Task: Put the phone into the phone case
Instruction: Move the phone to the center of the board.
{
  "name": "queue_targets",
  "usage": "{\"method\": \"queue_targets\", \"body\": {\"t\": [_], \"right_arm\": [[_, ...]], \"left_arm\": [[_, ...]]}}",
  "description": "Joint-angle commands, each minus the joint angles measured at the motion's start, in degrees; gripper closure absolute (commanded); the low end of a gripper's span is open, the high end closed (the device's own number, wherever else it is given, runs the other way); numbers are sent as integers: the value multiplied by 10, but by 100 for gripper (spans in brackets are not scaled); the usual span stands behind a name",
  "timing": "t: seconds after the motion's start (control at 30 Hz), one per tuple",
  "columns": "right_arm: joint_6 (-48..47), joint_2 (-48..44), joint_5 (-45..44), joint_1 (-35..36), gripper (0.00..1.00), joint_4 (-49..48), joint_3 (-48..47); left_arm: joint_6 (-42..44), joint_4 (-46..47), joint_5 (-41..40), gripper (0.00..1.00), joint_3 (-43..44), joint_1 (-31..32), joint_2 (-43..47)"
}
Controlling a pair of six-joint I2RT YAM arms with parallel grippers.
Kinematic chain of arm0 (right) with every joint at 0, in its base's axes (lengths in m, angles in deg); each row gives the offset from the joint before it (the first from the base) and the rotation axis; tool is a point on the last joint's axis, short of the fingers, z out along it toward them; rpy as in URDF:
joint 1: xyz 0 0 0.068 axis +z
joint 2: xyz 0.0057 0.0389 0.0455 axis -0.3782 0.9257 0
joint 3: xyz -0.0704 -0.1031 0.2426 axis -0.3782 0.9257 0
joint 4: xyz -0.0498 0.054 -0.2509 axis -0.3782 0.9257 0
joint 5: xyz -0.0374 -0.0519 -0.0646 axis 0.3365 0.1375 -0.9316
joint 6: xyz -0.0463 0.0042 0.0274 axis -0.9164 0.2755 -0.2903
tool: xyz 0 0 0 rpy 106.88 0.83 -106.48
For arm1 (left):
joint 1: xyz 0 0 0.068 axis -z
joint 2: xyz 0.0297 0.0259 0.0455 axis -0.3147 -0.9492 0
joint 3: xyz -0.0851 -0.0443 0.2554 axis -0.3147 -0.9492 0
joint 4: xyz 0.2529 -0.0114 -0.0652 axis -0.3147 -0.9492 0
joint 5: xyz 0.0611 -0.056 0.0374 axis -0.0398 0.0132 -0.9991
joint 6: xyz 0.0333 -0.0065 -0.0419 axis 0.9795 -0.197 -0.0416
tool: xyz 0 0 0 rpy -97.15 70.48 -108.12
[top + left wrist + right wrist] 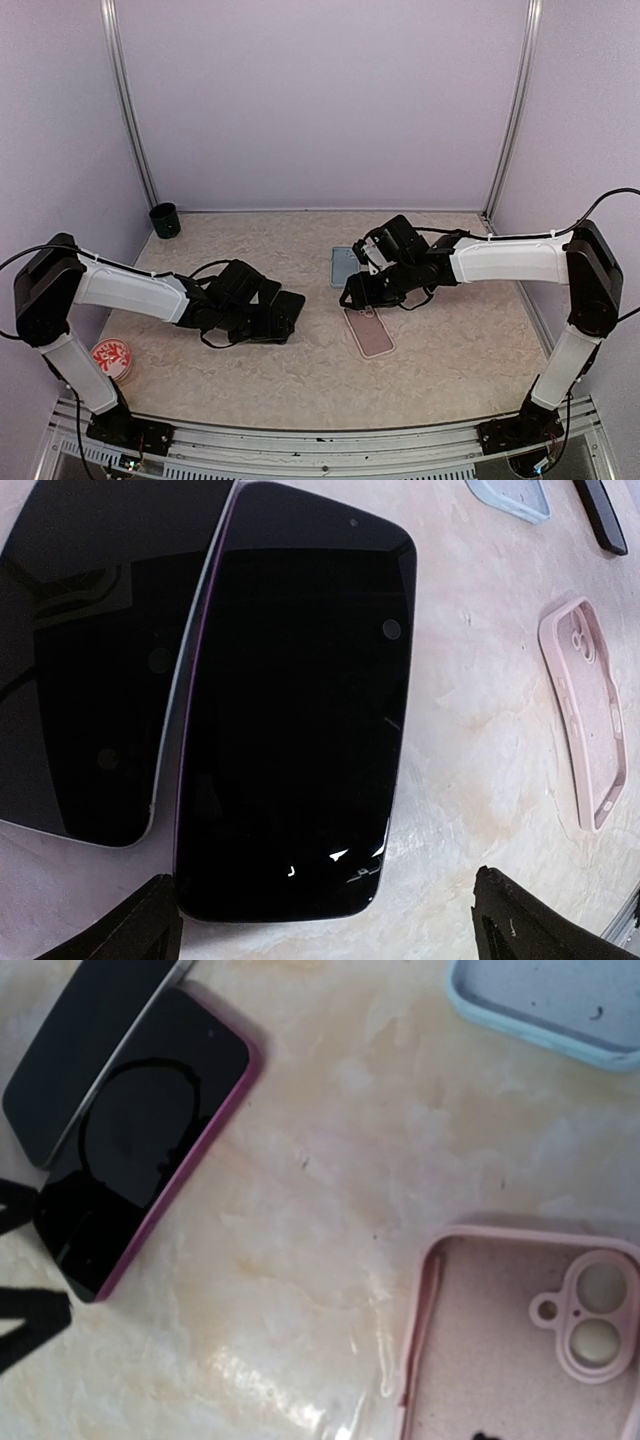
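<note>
The left gripper (335, 930) gapes wide and empty, fingertips (540, 925) flanking the near end of the pink-edged phone (300, 710), which lies screen-up on the table (300, 380) against a second dark phone (85, 660). The right gripper (358, 295) hangs over the empty pink case (370, 335), apart from both phones; how far it is open I cannot tell.
</note>
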Motion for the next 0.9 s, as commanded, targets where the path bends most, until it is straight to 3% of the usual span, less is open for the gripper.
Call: {"method": "queue_targets", "body": {"t": [0.0, 0.4, 0.67, 0.87], "right_arm": [[-3, 3, -11, 5, 37, 5, -12], [-3, 1, -32, 0, 36, 23, -20], [-5, -11, -64, -3, 22, 44, -19], [-13, -24, -73, -5, 7, 36, -11]], "left_arm": [[-6, 4, 23, 1, 8, 9, -19], [12, 45, 74, 1, 47, 25, -60], [24, 50, 85, 1, 94, 48, -95], [15, 52, 46, 1, 56, 30, -35]]}}
